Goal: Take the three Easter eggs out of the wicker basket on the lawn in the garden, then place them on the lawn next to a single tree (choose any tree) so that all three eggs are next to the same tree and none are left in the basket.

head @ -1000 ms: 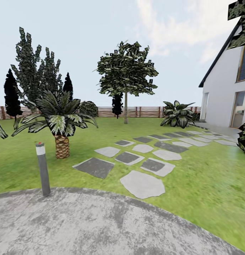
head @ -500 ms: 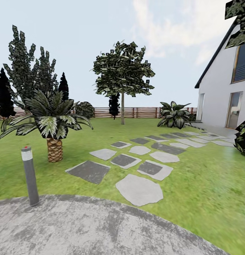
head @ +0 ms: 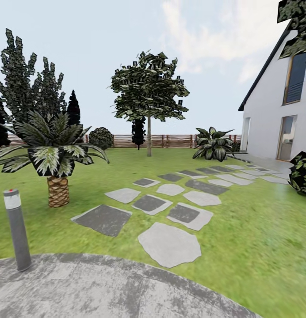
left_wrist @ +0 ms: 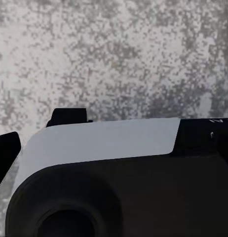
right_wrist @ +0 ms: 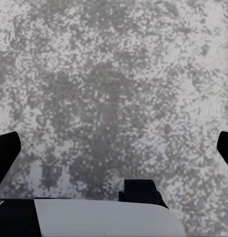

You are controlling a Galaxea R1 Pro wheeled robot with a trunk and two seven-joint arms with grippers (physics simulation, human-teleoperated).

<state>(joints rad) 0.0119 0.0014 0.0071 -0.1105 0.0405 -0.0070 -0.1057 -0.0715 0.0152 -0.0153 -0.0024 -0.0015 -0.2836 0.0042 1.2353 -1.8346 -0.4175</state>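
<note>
From my head, the grey speckled paving (head: 104,287) that both my pincers point down at curves across the near ground. Past its edge the lawn (head: 259,229) begins, so the grass lies ahead of the pincers, not beneath them. Flat stepping stones (head: 170,244) run across the grass, away from the paving and off toward the white house (head: 277,115) on the right. A short grey bollard lamp (head: 17,229) stands at the paving's left rim. Just beyond it on the grass is a squat palm (head: 58,190) with a scaly trunk. The tree (head: 148,132), with a slim pale trunk and a blocky dark crown, stands far across the lawn, well apart from both pincers. It is close to the brown slat fence (head: 170,140) that closes the garden. A broad-leaved plant (head: 212,145) sits to its right, near the house.

Along my left wrist, my left pincer (left_wrist: 115,150) hangs over the mottled paving. One dark finger (left_wrist: 5,155) shows at the edge. A white and black part of my own body covers the rest, so I cannot tell how the jaws stand.

Along my right wrist, my right pincer (right_wrist: 115,150) is spread wide, with one dark fingertip at each edge. Between them there is nothing but bare speckled paving.
</note>
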